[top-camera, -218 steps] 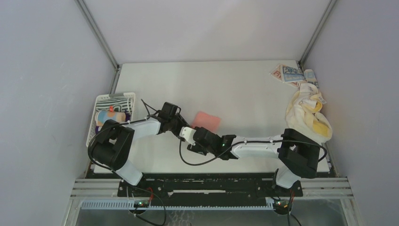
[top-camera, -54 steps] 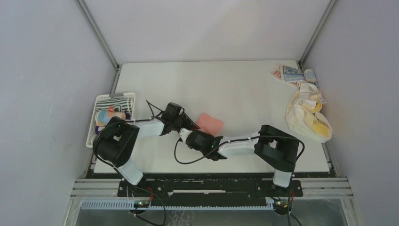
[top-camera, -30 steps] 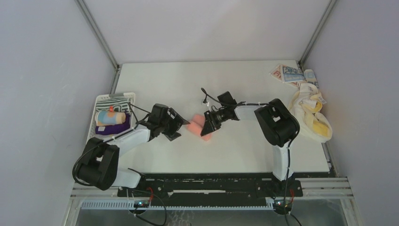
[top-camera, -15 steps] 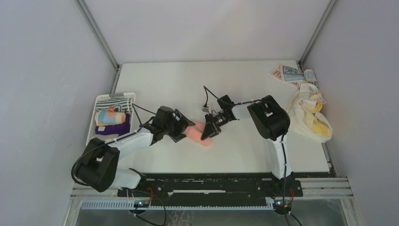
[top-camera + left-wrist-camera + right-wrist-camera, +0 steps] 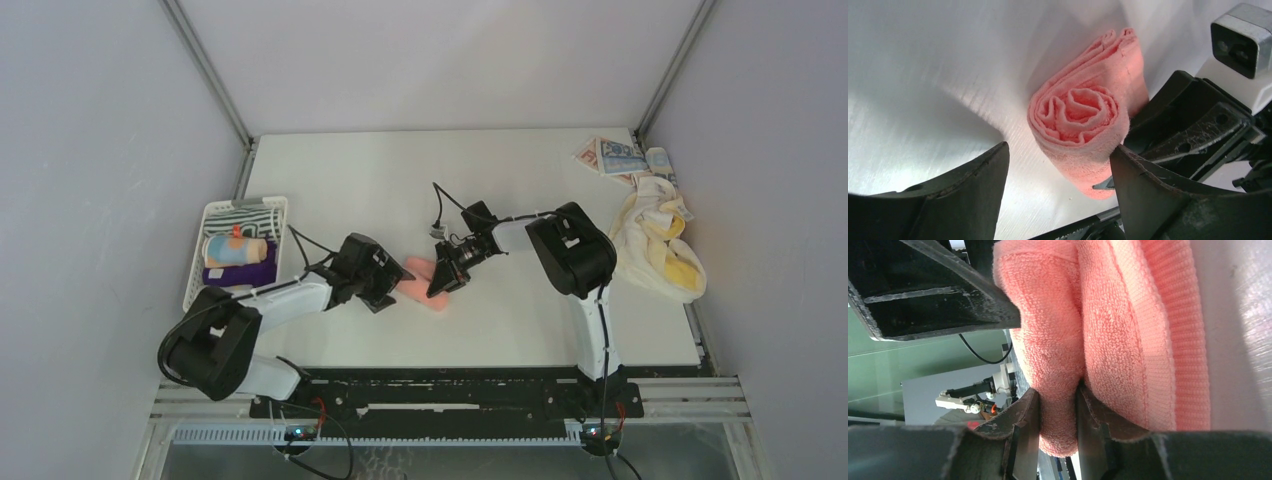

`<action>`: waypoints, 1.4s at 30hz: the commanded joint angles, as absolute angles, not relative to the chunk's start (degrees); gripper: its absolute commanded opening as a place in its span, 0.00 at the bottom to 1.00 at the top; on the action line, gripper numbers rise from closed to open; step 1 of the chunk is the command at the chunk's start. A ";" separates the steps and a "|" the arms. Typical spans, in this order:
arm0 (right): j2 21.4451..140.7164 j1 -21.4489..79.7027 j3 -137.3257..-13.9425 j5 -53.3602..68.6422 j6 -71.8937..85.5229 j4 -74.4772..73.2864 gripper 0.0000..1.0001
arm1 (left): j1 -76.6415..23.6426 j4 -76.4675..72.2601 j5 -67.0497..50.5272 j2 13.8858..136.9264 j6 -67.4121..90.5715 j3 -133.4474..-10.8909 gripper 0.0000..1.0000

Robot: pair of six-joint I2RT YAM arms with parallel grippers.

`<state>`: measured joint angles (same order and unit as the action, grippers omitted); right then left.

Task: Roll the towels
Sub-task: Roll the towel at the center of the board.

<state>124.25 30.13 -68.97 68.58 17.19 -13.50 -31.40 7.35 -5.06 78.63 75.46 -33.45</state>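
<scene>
Two tools, one item in work.

Your right tool [image 5: 1058, 405]: pinching a fold of the salmon-pink towel [image 5: 1078, 110], apparently so the outer layers cannot spring loose.

Your left tool [image 5: 1057, 150]: spread wide, straddling the roll's spiral end, seemingly placed to take it across its width. Whether it touches the cloth cannot be told.

Towel: rolled, lying near the centre of the table [image 5: 480, 180].

Nine o'clock: white basket [image 5: 210, 208] holding a rolled light-blue-and-orange towel [image 5: 235, 249], a purple towel [image 5: 240, 275] and a striped towel [image 5: 250, 217].

Three o'clock: cream-yellow towel [image 5: 655, 245], a loose heap, not yet rolled.

Two o'clock: blue-printed towel [image 5: 620, 155], lying flat.
</scene>
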 commanded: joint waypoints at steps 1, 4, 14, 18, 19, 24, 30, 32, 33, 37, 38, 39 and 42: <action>125.84 30.52 -68.64 58.40 15.42 -16.36 0.28 | -31.65 8.49 -3.25 82.27 74.84 -37.32 0.76; 123.56 31.20 -68.61 55.90 13.38 -17.90 0.32 | -31.52 9.05 -3.25 84.35 74.82 -37.44 0.71; 108.41 35.80 -66.59 36.13 7.00 -21.68 0.53 | -29.59 10.59 -4.02 87.66 72.47 -36.14 0.58; 99.16 40.94 -63.74 20.06 3.81 -20.66 0.59 | -29.08 11.23 -5.24 89.44 71.20 -37.08 0.58; 97.47 42.54 -63.09 15.85 2.55 -20.35 0.60 | -29.02 11.32 -5.73 89.95 71.00 -37.35 0.58; 90.59 51.66 -57.84 -2.95 -2.98 -14.51 0.63 | -28.66 11.50 -6.68 90.81 70.54 -37.62 0.58; 89.08 61.62 -53.42 -16.45 -10.64 -7.88 0.64 | -28.13 11.78 -7.19 91.05 70.23 -37.61 0.59; 90.92 64.32 -53.10 -21.20 -12.68 -6.20 0.64 | -28.13 11.72 -7.67 91.47 70.05 -37.69 0.59; 92.18 65.50 -53.02 -23.02 -13.64 -5.32 0.64 | -28.13 11.69 -7.92 91.61 70.05 -37.77 0.59; 97.94 68.50 -52.91 -28.35 -16.76 -2.77 0.64 | -28.13 11.69 -8.39 91.86 70.03 -37.88 0.59; 99.24 69.00 -52.91 -29.25 -17.39 -2.31 0.63 | -28.13 11.62 -8.53 91.85 69.99 -37.88 0.59; 100.30 69.34 -52.91 -29.81 -17.76 -2.02 0.63 | -28.13 11.68 -8.54 91.89 69.98 -37.96 0.59; 103.20 69.78 -52.91 -30.88 -18.23 -1.61 0.61 | -26.52 11.39 -9.13 92.19 70.03 -37.89 0.59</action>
